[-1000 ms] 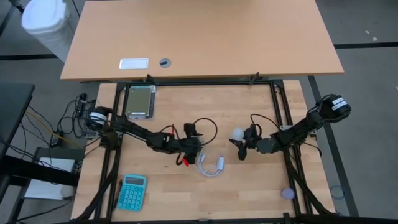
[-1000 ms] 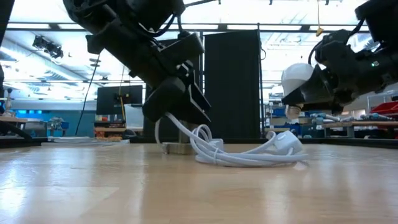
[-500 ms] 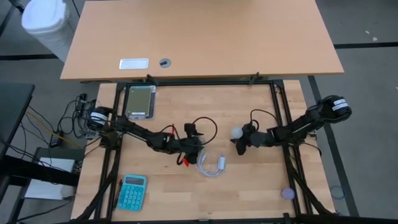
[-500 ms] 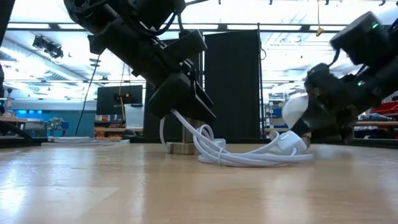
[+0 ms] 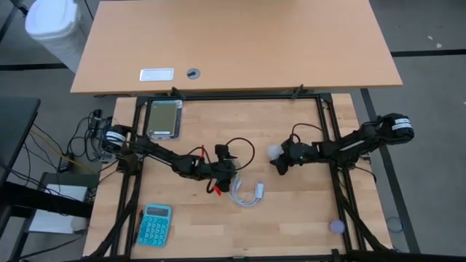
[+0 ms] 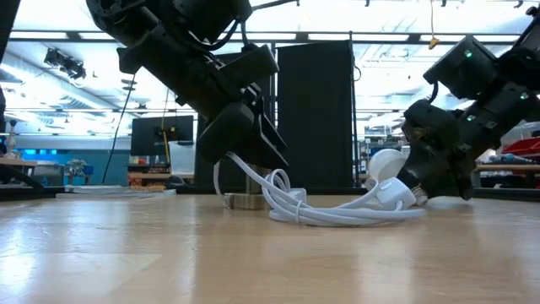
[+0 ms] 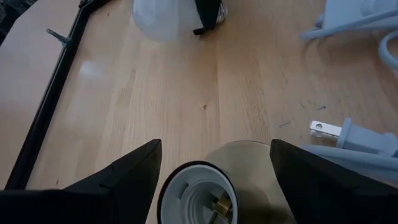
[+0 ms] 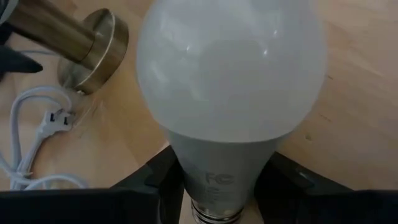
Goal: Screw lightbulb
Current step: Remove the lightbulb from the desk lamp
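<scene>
two hands: right hand clenched on the lightbulb; left hand spread around the socket.

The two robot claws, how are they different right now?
The right gripper has its jaws shut on the lightbulb, while the left gripper has its jaws wide around the brass socket.
The right gripper holds its bulb down at the table top; the left gripper steadies a socket that stands on the wood.
Both are dark and two-fingered, near the table's middle.
</scene>
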